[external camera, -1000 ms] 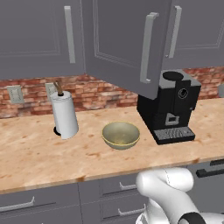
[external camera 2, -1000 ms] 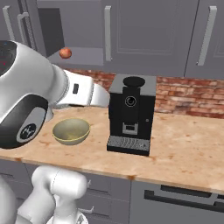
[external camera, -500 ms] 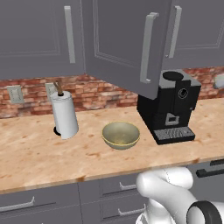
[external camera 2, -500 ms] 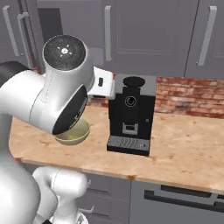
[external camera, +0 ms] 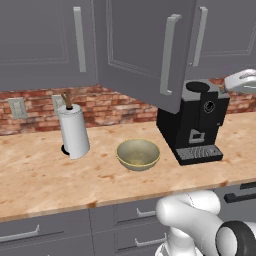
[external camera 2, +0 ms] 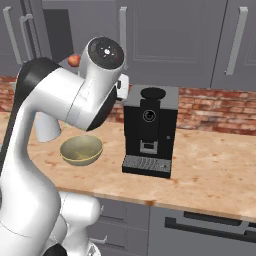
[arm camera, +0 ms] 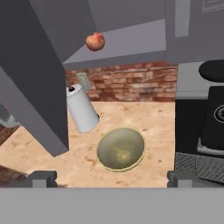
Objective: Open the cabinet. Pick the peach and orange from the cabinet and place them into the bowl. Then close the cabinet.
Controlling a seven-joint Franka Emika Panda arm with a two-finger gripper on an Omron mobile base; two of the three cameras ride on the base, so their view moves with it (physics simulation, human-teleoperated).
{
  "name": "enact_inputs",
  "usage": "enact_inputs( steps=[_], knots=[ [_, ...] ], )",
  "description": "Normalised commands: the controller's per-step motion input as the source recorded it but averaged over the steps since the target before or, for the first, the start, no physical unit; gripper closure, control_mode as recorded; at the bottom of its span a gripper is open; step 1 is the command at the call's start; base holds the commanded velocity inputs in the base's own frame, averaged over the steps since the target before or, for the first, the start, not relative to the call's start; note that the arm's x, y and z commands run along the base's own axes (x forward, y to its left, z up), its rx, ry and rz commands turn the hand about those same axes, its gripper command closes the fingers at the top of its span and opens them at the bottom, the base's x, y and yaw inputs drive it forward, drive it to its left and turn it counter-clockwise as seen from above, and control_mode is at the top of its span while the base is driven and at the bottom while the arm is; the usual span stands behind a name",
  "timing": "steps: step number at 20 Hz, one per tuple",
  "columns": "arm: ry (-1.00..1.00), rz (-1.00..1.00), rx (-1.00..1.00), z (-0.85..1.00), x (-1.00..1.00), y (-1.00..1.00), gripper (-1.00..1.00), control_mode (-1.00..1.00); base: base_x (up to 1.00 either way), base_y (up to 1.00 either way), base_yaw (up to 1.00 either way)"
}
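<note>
The cabinet (external camera: 140,45) has one door swung out over the counter, its bar handle (external camera: 167,55) facing me; the other door (external camera: 220,35) is shut. The peach (arm camera: 95,41) sits on the grey shelf (arm camera: 131,43) inside, and is also seen as the peach (external camera 2: 74,60) past my arm. The orange is hidden. The bowl (external camera: 138,154) rests empty on the counter between the paper-towel roll and the coffee machine. My gripper (arm camera: 113,180) is open, back from the cabinet and above the bowl (arm camera: 121,149), holding nothing.
A black coffee machine (external camera: 195,125) stands right of the bowl, under the shut door. A paper-towel roll (external camera: 74,131) stands to the left by the brick wall. The open door's panel (arm camera: 35,74) hangs close on the left in the hand view. Drawers (external camera: 130,215) run below the counter.
My arm has swung up and to the right, in front of the cabinet opening. The gripper stays open. Door, peach and bowl have not moved.
</note>
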Motion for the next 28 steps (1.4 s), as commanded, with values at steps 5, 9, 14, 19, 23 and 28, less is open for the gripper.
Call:
enact_inputs(
  steps=[5, 9, 14, 19, 23, 28],
  knots=[
    [0.0, 0.1, 0.09, -0.03, 0.56, 0.29, -1.0, -1.0, 0.0, 0.0, 0.0],
    [0.0, 0.11, 0.1, 0.0, 0.64, 0.21, -1.0, -1.0, 0.0, 0.0, 0.0],
    [0.0, 0.14, 0.11, -0.02, 0.71, 0.3, -1.0, -1.0, 0.0, 0.0, 0.0],
    [0.01, 0.13, 0.09, -0.08, 0.59, 0.53, -1.0, -1.0, 0.0, 0.0, 0.0],
    [0.0, 0.13, 0.07, -0.1, 0.6, 0.54, -1.0, -1.0, 0.0, 0.0, 0.0],
    [0.0, 0.12, 0.01, -0.08, 0.57, 0.78, -1.0, -1.0, 0.0, 0.0, 0.0]
  ],
)
